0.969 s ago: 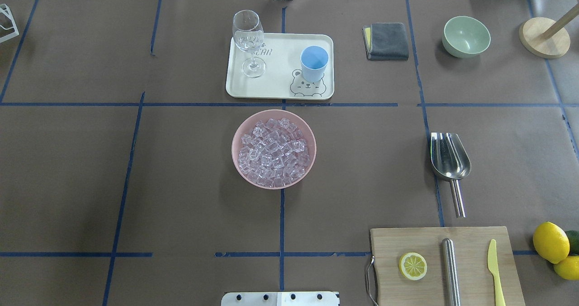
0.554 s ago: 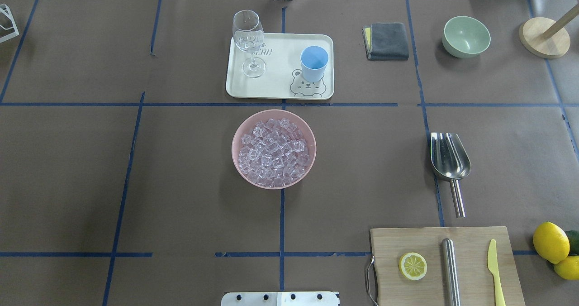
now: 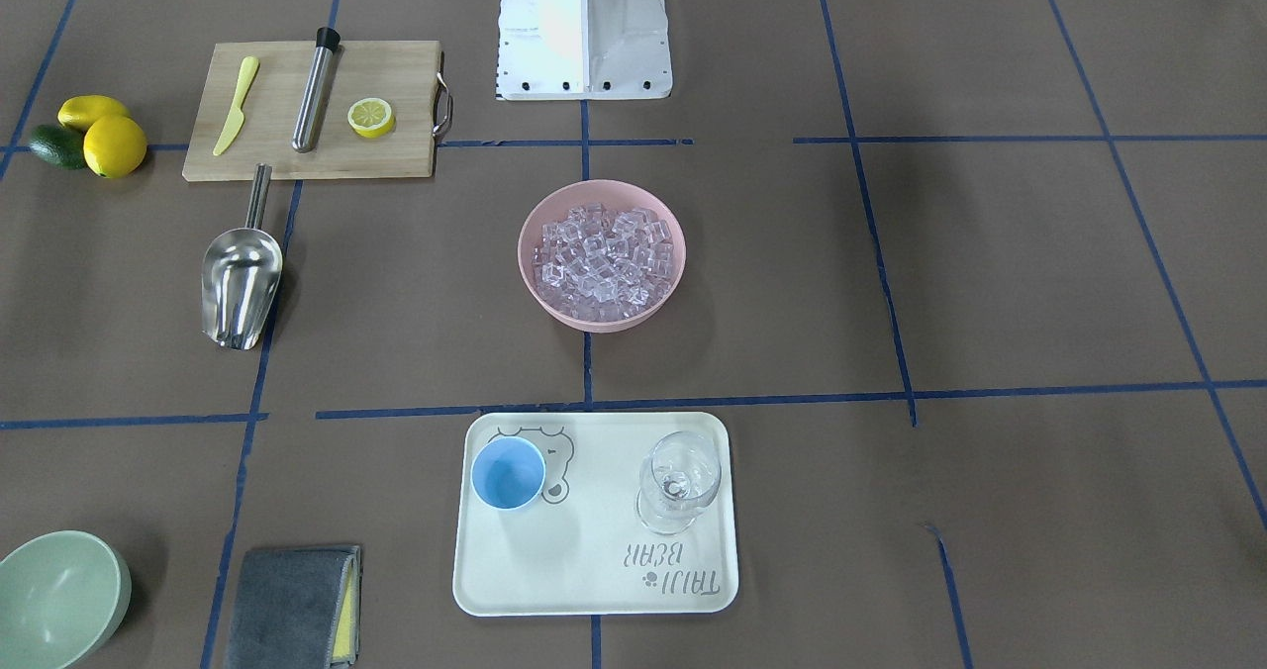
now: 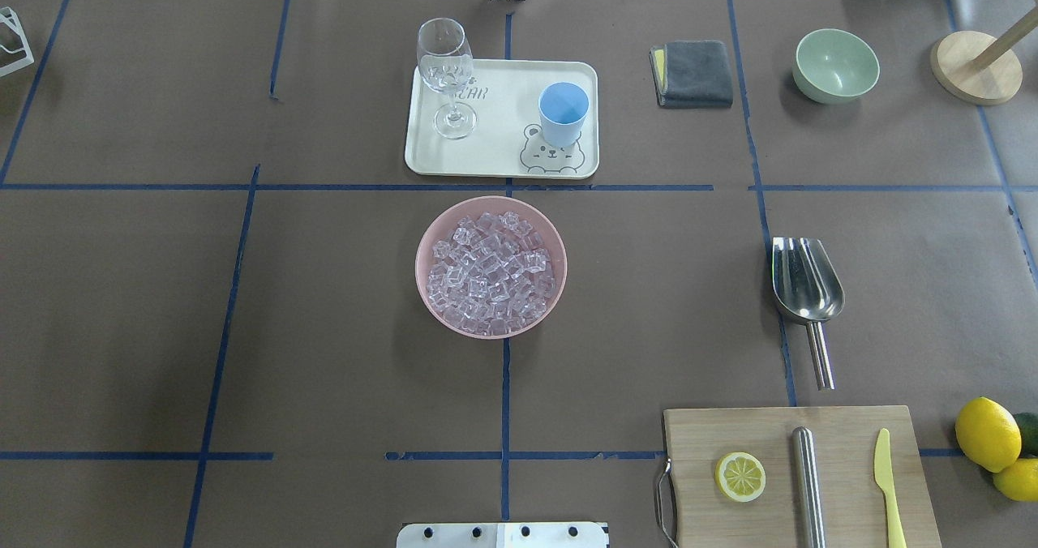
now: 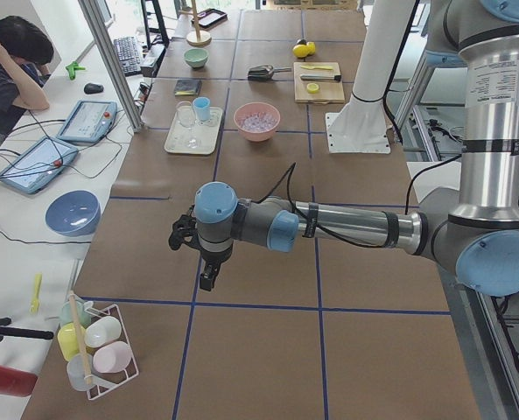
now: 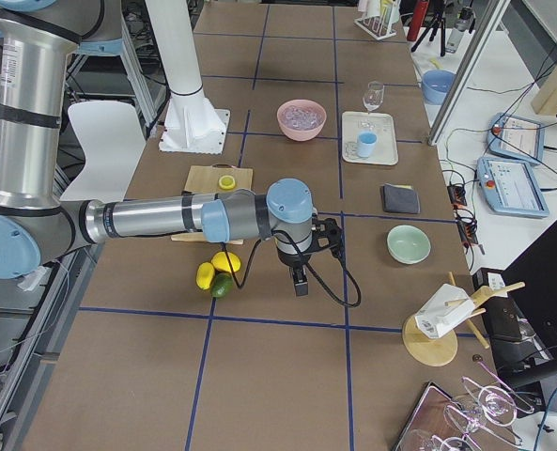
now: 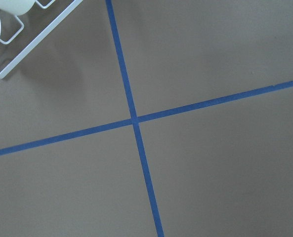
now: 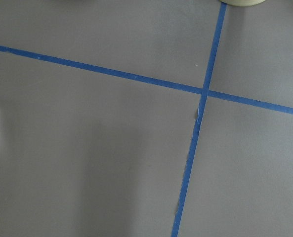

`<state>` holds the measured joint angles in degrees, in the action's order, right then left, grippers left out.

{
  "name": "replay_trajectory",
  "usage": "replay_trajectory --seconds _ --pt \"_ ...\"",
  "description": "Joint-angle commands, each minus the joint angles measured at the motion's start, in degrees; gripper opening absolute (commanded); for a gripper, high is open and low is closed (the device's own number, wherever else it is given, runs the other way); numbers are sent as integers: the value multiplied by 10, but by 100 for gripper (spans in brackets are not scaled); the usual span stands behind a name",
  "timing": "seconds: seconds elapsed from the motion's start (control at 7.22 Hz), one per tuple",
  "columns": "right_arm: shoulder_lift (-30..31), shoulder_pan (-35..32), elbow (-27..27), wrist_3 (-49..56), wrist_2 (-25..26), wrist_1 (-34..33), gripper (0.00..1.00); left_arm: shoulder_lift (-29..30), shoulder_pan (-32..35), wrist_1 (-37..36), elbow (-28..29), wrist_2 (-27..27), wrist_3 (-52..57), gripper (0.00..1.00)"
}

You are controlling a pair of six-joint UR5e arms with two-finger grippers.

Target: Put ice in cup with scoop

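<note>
The ice (image 4: 491,271) is heaped in a pink bowl (image 4: 421,244) at the table's middle. The light-blue cup (image 4: 563,113) stands upright on a white tray (image 4: 503,155) behind the bowl. The steel scoop (image 4: 803,280) lies flat on the table to the right, handle toward the robot. In the front-facing view the ice (image 3: 602,253), cup (image 3: 508,473) and scoop (image 3: 238,283) show too. My left gripper (image 5: 208,278) hangs over bare table far left of the tray. My right gripper (image 6: 300,282) hangs far right, by the lemons. I cannot tell whether either is open or shut.
A wine glass (image 4: 444,74) stands on the tray's left. A cutting board (image 4: 799,475) with a lemon slice, steel cylinder and yellow knife lies front right. Lemons (image 4: 989,434), a green bowl (image 4: 836,65), a grey cloth (image 4: 693,73) and a wooden stand (image 4: 975,66) line the right side.
</note>
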<state>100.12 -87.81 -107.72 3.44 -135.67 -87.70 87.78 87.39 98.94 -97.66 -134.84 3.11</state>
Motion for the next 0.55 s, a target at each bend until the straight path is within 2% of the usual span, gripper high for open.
replay_trajectory --seconds 0.0,0.14,0.28,0.42 --pt "-3 4 2 -3 1 2 100 11 0 9 -5 -23 -1 100" --pt "-3 11 6 3 4 2 100 33 -3 10 2 -58 -1 100" --pt "-5 18 5 -4 5 4 100 43 -3 15 -4 -61 0 100" --pt "-5 19 5 -6 2 5 100 44 -6 99 -3 -53 3 100"
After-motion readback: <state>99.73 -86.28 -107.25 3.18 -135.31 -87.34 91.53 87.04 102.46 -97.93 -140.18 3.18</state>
